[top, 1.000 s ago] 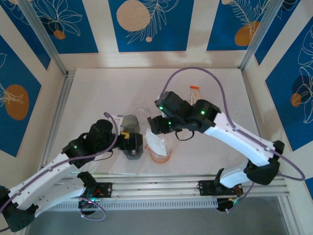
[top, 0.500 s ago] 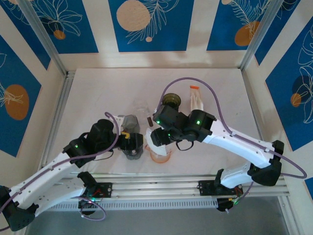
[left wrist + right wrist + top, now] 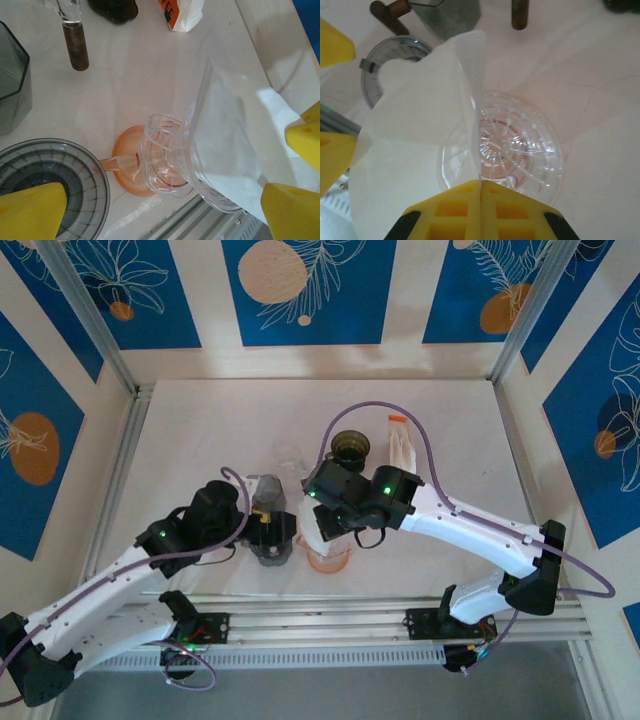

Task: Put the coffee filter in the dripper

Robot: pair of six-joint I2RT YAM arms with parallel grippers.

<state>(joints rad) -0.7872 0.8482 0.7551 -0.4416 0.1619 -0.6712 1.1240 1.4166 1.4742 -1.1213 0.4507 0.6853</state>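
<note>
A clear ribbed dripper on an orange base stands near the table's front edge. My right gripper is shut on the edge of a white paper coffee filter, pinching it flat between the yellow fingers. The filter hangs over the dripper's left rim, its lower part dipping into the cone. In the top view the right gripper sits directly above the dripper. My left gripper is wide open beside it, low over a grey ribbed cup, touching nothing.
A grey hexagonal container stands behind the grey cup. A dark green jar and an orange-topped coffee bag sit further back. A brown-handled tool lies nearby. The metal rail borders the near edge.
My right arm has come forward and down, carrying the filter onto the dripper and uncovering the jar and bag behind it. The left arm has barely shifted.
</note>
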